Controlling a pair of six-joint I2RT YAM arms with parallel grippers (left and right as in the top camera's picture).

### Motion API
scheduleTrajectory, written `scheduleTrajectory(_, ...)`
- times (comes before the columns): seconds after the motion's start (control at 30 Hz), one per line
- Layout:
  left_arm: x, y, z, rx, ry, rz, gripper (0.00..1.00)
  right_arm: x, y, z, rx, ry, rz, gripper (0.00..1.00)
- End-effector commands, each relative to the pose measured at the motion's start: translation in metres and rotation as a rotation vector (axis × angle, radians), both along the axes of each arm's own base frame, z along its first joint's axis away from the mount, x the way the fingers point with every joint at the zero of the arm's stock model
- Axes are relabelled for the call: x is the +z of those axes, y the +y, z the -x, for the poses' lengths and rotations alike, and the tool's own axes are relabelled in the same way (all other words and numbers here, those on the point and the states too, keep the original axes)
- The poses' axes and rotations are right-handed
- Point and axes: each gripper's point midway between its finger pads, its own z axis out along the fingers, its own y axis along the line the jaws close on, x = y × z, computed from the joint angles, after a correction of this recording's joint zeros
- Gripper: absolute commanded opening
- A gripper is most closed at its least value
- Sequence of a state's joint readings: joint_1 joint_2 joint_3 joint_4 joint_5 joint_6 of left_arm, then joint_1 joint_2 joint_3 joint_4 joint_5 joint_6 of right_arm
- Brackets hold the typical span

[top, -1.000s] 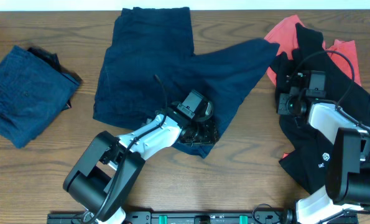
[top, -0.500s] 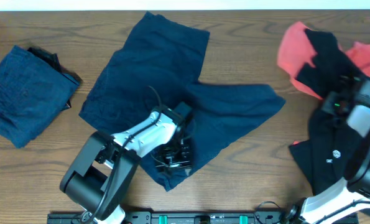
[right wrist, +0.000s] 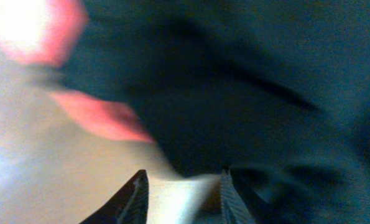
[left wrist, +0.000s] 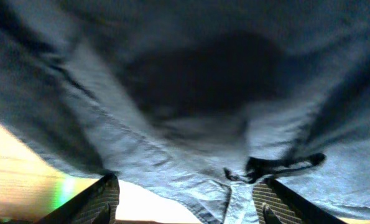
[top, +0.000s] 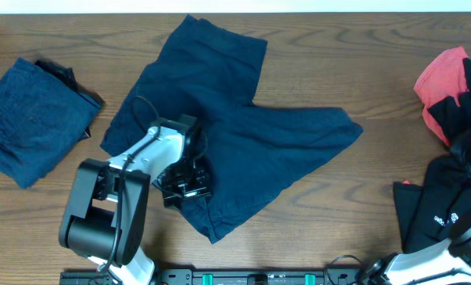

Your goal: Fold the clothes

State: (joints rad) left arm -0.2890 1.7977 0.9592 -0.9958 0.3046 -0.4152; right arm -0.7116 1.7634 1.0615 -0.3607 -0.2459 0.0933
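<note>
While the left end effector hangs released, jaws wide, over the near hem of the dark navy-blue fabric shorts spread on the brown wooden worktop, the right end effector, likewise parted and empty, faces the black fabric piece and red fabric piece.

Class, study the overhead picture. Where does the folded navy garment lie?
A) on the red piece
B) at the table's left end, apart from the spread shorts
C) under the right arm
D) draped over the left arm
B: the folded navy garment lies at the left end of the table, with bare wood between it and the spread shorts.
</note>
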Motion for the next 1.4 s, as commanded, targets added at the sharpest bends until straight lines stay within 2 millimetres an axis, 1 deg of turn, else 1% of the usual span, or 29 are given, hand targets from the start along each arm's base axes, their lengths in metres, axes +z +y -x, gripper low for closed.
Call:
scheduleTrajectory(0.0,0.002,0.007,0.000,-0.016,-0.011,-0.014,0.73,0.064,0.064,-0.043,0.303,-0.168,0.033,0.39)
scheduleTrajectory(0.03,0.004,0.007,-0.001,-0.016,-0.020,-0.012,0.74,0.065,0.081,-0.044,0.357,-0.152,0.038,0.42)
scheduleTrajectory(0.1,0.008,0.005,-0.002,-0.009,-0.035,0.000,0.79,0.059,0.116,-0.043,0.463,-0.099,0.031,0.52)
scheduleTrajectory(0.13,0.011,0.002,-0.001,-0.003,-0.035,0.016,0.82,0.053,0.134,-0.041,0.506,-0.065,0.013,0.62)
scheduleTrajectory(0.17,0.014,-0.001,0.000,0.004,-0.030,0.036,0.84,0.048,0.146,-0.039,0.532,-0.041,-0.001,0.66)
scheduleTrajectory(0.23,0.019,-0.006,0.004,0.019,-0.013,0.068,0.86,0.037,0.172,-0.035,0.585,0.008,-0.043,0.68)
scheduleTrajectory(0.3,0.022,-0.010,0.008,0.030,0.010,0.090,0.86,0.025,0.192,-0.028,0.621,0.060,-0.082,0.68)
scheduleTrajectory(0.37,0.022,-0.010,0.009,0.031,0.015,0.091,0.86,0.014,0.206,-0.021,0.636,0.113,-0.122,0.68)
scheduleTrajectory(0.43,0.022,-0.011,0.008,0.031,0.011,0.092,0.86,0.003,0.216,-0.018,0.629,0.153,-0.160,0.68)
scheduleTrajectory(0.8,0.020,-0.012,0.004,0.030,-0.008,0.097,0.86,-0.060,0.253,-0.010,0.500,0.336,-0.320,0.65)
scheduleTrajectory(0.83,0.020,-0.012,0.004,0.030,-0.008,0.097,0.86,-0.064,0.255,-0.011,0.495,0.338,-0.323,0.63)
scheduleTrajectory(0.87,0.020,-0.012,0.004,0.030,-0.007,0.097,0.86,-0.068,0.257,-0.014,0.489,0.335,-0.325,0.57)
scheduleTrajectory(0.9,0.020,-0.012,0.004,0.030,-0.007,0.098,0.86,-0.071,0.259,-0.017,0.483,0.328,-0.326,0.51)
scheduleTrajectory(0.93,0.020,-0.012,0.004,0.030,-0.007,0.097,0.86,-0.073,0.260,-0.021,0.472,0.318,-0.327,0.47)
scheduleTrajectory(0.97,0.020,-0.012,0.005,0.030,-0.007,0.098,0.86,-0.073,0.262,-0.025,0.469,0.306,-0.325,0.41)
scheduleTrajectory(1.0,0.021,-0.012,0.005,0.031,-0.006,0.099,0.86,-0.073,0.262,-0.028,0.473,0.295,-0.320,0.29)
scheduleTrajectory(1.03,0.021,-0.013,0.005,0.033,-0.004,0.103,0.86,-0.072,0.262,-0.031,0.476,0.281,-0.315,0.08)
scheduleTrajectory(1.07,0.021,-0.014,0.005,0.035,-0.002,0.110,0.86,-0.069,0.261,-0.032,0.475,0.274,-0.309,0.01)
scheduleTrajectory(1.1,0.022,-0.015,0.006,0.038,0.003,0.117,0.86,-0.068,0.258,-0.033,0.468,0.272,-0.295,0.01)
scheduleTrajectory(1.13,0.023,-0.018,0.006,0.043,0.007,0.130,0.86,-0.064,0.250,-0.034,0.451,0.272,-0.265,0.01)
scheduleTrajectory(1.2,0.024,-0.021,0.007,0.046,0.012,0.146,0.86,-0.055,0.229,-0.033,0.401,0.278,-0.194,0.01)
scheduleTrajectory(1.27,0.024,-0.022,0.007,0.041,0.008,0.149,0.86,-0.039,0.195,-0.029,0.283,0.288,-0.098,0.01)
scheduleTrajectory(1.3,0.023,-0.023,0.006,0.036,0.002,0.151,0.86,-0.026,0.174,-0.024,0.202,0.289,-0.044,0.01)
scheduleTrajectory(1.37,0.022,-0.026,0.003,0.028,-0.015,0.156,0.87,-0.003,0.140,-0.011,0.074,0.286,0.022,0.01)
